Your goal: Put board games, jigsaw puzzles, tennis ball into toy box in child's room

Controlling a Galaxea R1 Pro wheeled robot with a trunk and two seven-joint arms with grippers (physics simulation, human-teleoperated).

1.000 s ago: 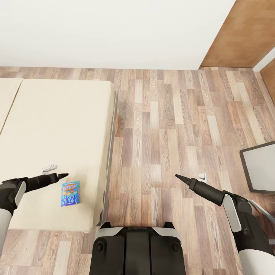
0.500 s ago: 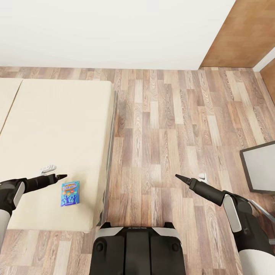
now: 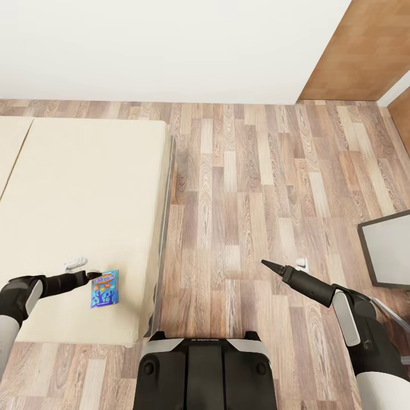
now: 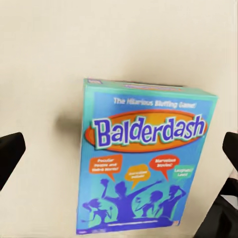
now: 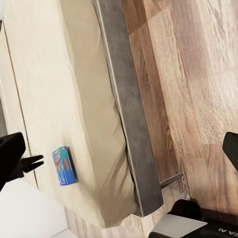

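While your left tool point(image 3: 94, 275) hangs right at the top edge of the blue board game point(image 3: 105, 288), take a moment to square up. That box, lettered "Balderdash" in the left wrist view point(image 4: 146, 158), lies flat on the bed point(image 3: 85, 188), near the mattress's front right corner and close to the grey frame edge beside the floor point(image 3: 256, 188). Your left tool is spread wide: its two dark fingers point(image 4: 11, 157) stand off either side of the box with mattress showing between them and the cover, so nothing is gripped yet.

Because the box is thin and flat, I judge a straight pinch from above will be hard. Centre the spread over the short sides, lower until the tips press into the soft mattress, then close on the edges. Alternatively, nudge it toward the bed's right edge so one finger can get underneath. Keep the box level as you lift.

Your right tool point(image 3: 265, 263) hovers over the floor, well apart from the bed; its fingers point(image 5: 11, 158) stand wide and hold nothing. Leave it parked there.
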